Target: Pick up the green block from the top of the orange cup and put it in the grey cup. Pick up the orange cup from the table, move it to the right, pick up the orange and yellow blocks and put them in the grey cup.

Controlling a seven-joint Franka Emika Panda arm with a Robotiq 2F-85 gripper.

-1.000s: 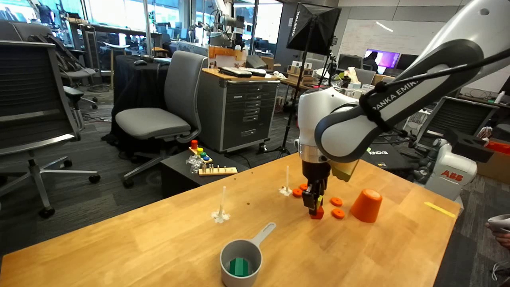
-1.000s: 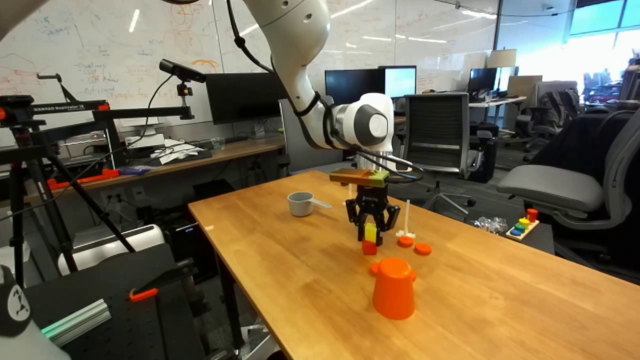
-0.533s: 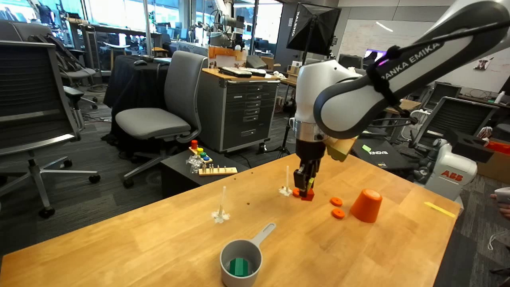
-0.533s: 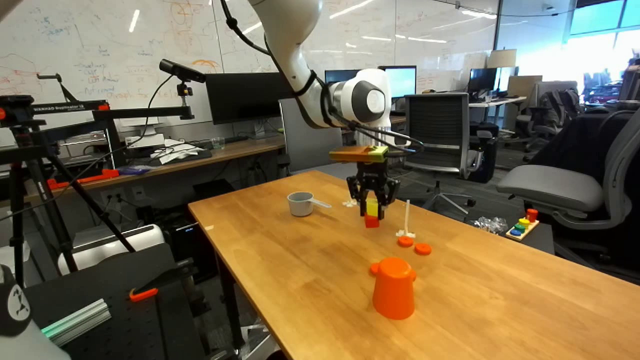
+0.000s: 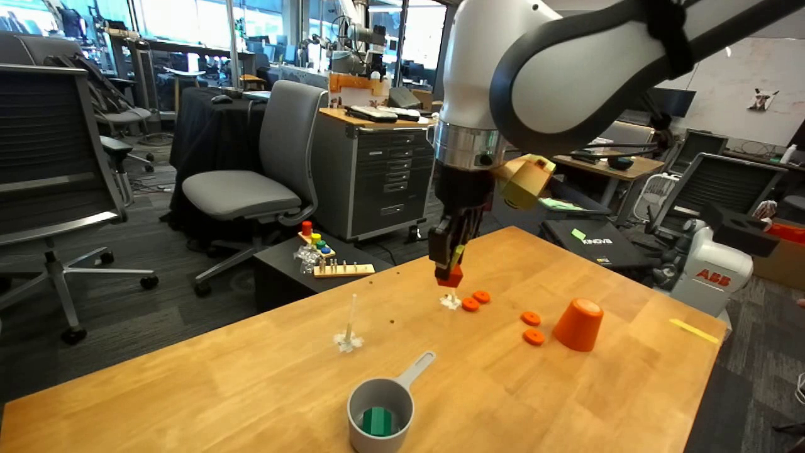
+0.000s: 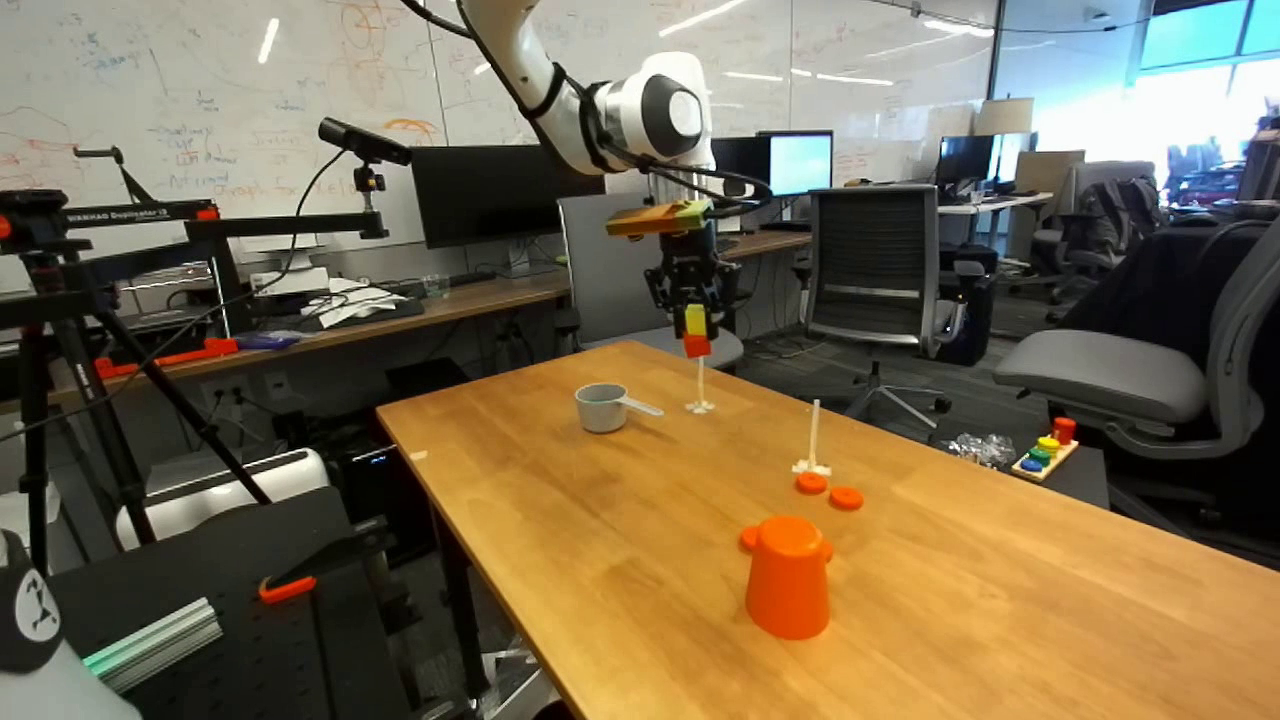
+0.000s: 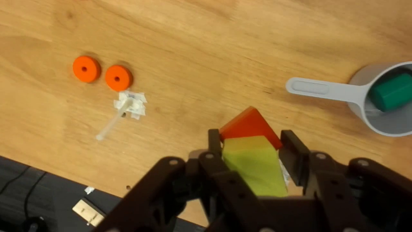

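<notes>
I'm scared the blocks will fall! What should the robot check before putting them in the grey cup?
1. Gripper holding yellow block and orange block: ok.
2. Both blocks off the table: ok.
3. Grey cup standing upright, opening up: ok.
4. Blocks right above the cup: not ok, they're off to one side.
5. Room for both beside the green block inside: cannot tell.
6. Orange cup out of the way: ok, upside down, well apart.

Yellow block (image 7: 256,164), green block (image 7: 394,92), grey cup (image 6: 601,414), orange cup (image 6: 788,590)

One orange cup (image 5: 577,325), one grey cup (image 6: 601,414), three blocks (image 7: 253,167), four orange discs (image 5: 534,337), two rods (image 6: 814,436).
</notes>
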